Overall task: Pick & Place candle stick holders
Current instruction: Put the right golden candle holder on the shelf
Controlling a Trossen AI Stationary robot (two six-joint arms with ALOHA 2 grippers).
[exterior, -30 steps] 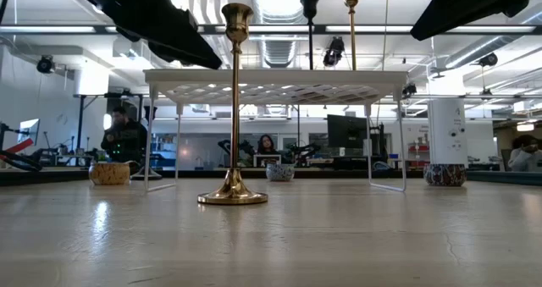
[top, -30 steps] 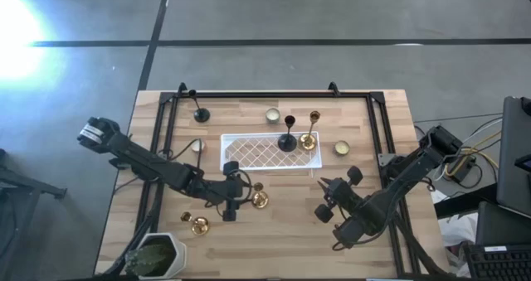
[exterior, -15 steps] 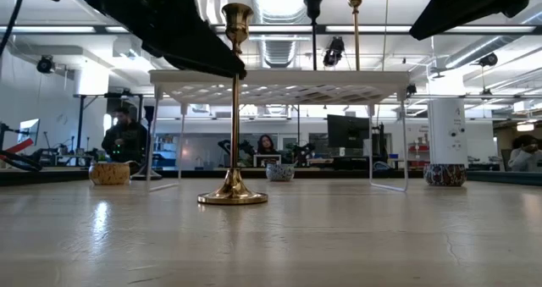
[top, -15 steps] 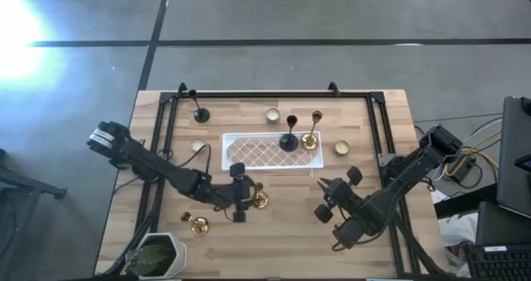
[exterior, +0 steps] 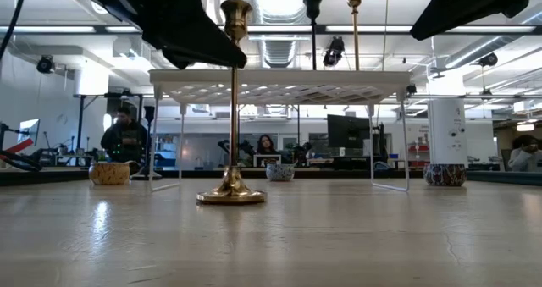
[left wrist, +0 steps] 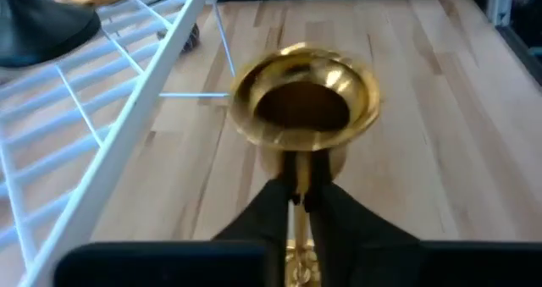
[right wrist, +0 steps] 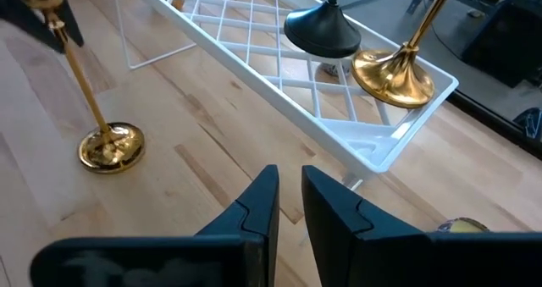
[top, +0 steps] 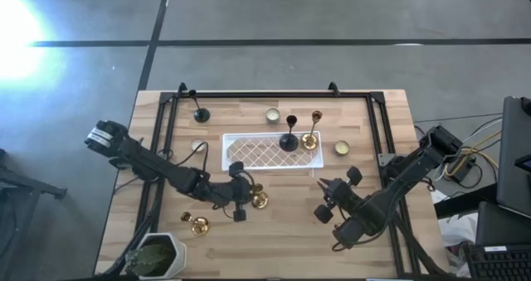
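A gold candle stick holder (top: 259,200) stands near the table's middle, in front of the white lattice tray (top: 249,154). My left gripper (top: 246,201) is shut on it just under its cup (left wrist: 305,109). A black holder (top: 288,140) and a gold holder (top: 309,138) stand on the tray's right end. Another black holder (top: 201,113) stands at the far left. A gold holder (top: 195,224) stands on the table near the front left. My right gripper (top: 325,203) hangs over the table's right half, empty, with a narrow gap between its fingers (right wrist: 271,194). My left gripper pinches the gold holder's thin stem (left wrist: 296,181) right under the cup, between its two fingers. The fingers come from the table's left, slanting down, and lie across the stem. The holder stays about upright, with its round base (exterior: 231,196) at the table top.
Pale tealight candles lie at the far middle (top: 272,114), to the tray's right (top: 342,148) and to its left (top: 197,147). A potted plant (top: 158,254) stands at the near left corner. A black frame (top: 265,94) runs round the table's far edge and sides.
My left gripper has gone toward the table's right edge, up to the gold holder, and now has its fingers at the stem under the cup. The holder's base has shifted slightly on the table.
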